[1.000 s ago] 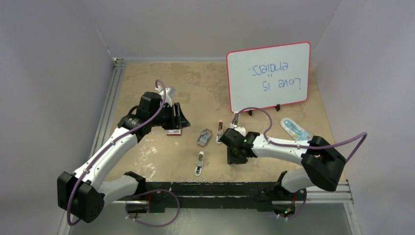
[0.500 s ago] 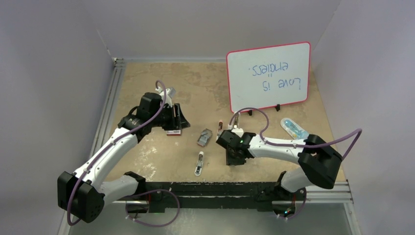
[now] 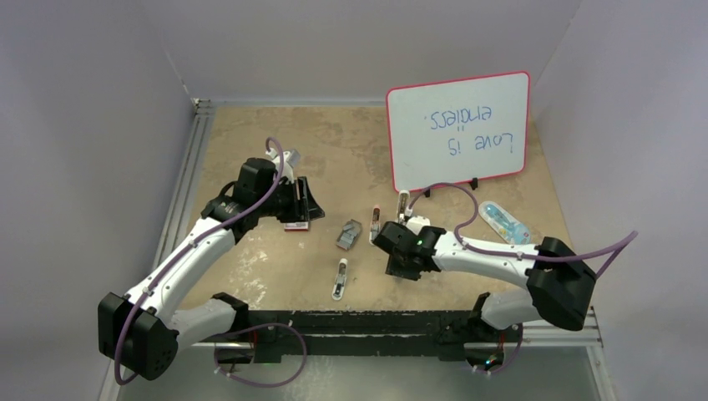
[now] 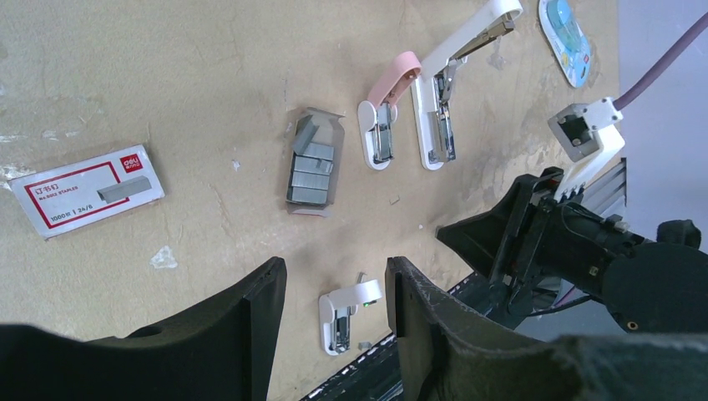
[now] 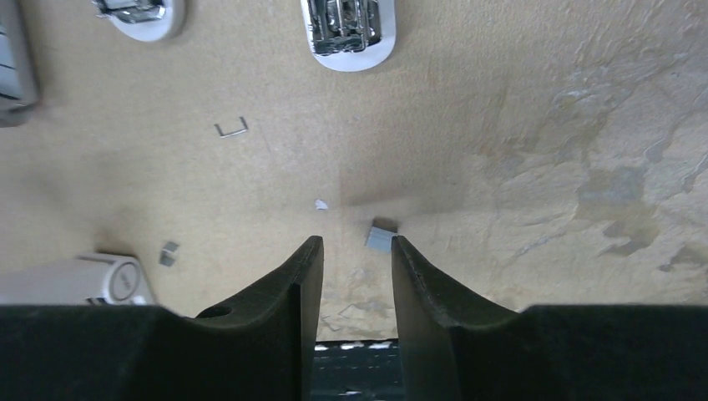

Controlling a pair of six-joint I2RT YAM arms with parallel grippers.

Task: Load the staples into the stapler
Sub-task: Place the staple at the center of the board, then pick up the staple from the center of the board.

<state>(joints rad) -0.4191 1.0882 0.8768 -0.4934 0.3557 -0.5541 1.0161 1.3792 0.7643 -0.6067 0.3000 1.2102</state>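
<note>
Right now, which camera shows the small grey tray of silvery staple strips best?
Left wrist: the small grey tray of silvery staple strips lies unobstructed, its separate strips distinguishable. Top external shows only a tiny grey shape; right wrist, at most a cropped grey edge.

– What crowds the staples tray?
– On its right the pink stapler lies just beside it, with the white stapler next.
– And on the left?
– Bare table as far as the red box.

Left hand hovers high and right hand low, fingers parted, gripping nothing.
</note>
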